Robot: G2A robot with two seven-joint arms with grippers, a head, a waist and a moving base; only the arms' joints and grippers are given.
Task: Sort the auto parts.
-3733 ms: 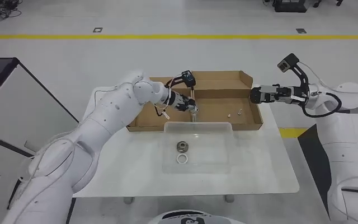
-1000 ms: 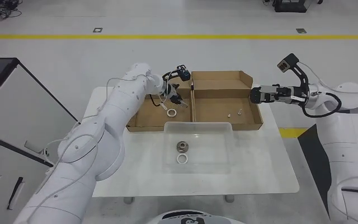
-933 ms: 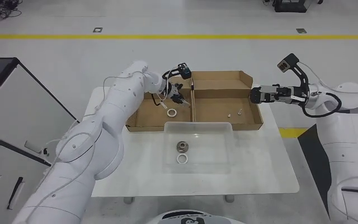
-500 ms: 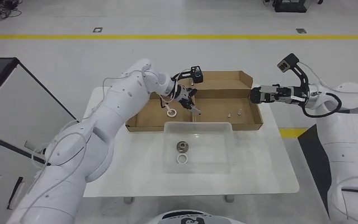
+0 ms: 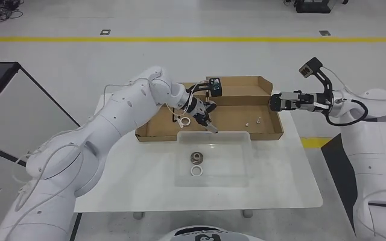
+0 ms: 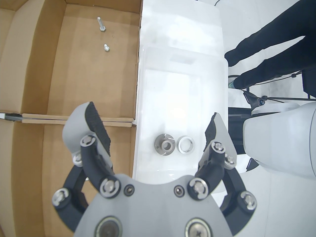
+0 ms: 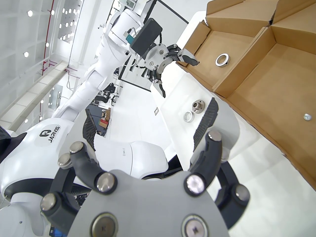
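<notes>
While the left gripper hung with its fingers spread wide over the near wall of the cardboard box, just by the divider, the boxed ring lay at its 9 o'clock on the left compartment's floor. The right wrist view caught that ring plainly, along with the left gripper from the side, one finger over the box and one in front of the table's edge.

On the white table the clear tray sat at the box's 6 o'clock, touching its near wall. In it the flanged hub rested with the tray ring at its 6 o'clock. From overhead they looked just apart. The left wrist view, looking between the left gripper's open fingers, showed the flanged hub and tray ring touching.

In the right compartment the short bolt and long bolt were specks from above. The left wrist view gave the long bolt its shank and the short bolt its head.

At the box's 3 o'clock edge the right gripper hovered, its own view showing the right gripper spread and holding nothing.
</notes>
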